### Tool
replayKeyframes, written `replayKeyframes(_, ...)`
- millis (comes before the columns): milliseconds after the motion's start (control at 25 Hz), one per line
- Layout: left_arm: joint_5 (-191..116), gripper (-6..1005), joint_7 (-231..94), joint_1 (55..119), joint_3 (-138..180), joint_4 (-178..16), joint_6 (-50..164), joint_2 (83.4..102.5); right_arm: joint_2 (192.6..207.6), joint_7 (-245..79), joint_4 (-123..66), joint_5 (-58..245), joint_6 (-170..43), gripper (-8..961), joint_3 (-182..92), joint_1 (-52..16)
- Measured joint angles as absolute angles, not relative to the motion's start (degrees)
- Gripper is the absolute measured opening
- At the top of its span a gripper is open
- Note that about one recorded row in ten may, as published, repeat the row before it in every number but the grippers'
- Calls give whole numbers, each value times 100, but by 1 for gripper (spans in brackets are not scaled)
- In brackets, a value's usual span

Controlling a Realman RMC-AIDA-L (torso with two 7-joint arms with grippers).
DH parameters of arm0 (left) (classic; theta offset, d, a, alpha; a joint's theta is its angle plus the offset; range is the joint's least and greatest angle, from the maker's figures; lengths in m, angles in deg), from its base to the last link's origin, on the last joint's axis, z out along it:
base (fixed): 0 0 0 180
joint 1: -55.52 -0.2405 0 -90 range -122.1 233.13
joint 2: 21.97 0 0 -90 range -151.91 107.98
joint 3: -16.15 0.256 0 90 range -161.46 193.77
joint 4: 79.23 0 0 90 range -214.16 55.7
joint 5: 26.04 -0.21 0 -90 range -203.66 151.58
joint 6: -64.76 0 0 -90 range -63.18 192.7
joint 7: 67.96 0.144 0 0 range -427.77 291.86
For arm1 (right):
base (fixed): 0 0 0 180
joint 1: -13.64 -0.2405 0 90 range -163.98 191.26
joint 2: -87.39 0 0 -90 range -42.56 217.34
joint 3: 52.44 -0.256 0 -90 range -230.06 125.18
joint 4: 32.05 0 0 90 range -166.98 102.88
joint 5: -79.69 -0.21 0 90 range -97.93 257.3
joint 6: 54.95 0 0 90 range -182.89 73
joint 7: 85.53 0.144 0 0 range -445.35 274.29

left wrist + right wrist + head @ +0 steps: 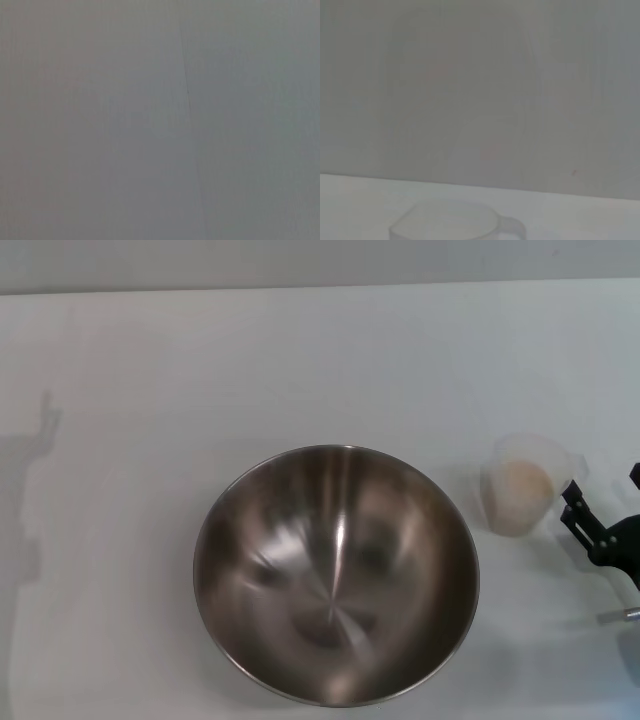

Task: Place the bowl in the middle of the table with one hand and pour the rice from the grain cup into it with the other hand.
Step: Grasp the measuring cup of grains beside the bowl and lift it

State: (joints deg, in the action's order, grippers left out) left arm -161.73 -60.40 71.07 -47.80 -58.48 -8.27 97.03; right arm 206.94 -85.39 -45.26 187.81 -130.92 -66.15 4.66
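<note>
Centrally on the table (150,370), toward its near edge, sits the bowl (336,575), upright and with nothing inside it. Well to its right, apart from it, stands the grain cup (520,488) with the rice (524,485) heaped inside; the right wrist view catches its rim. Just beside the cup, the right gripper (603,522) has its fingers parted and holds nothing.

Robot test bench, likely lab: bare white table (150,390) against plain pale wall (300,260); only staged kitchenware, steel bowl (336,575) and rice-filled grain cup (520,490) just left of black right gripper (600,530).
</note>
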Motion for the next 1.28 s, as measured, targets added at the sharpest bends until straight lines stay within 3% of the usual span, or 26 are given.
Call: replayKeyframes(1280, -16185, 826, -6110, 7069, -4622, -5921, -818, 9703, 20689, -8509, -4482, 18759, -13017, 822, -6701, 299)
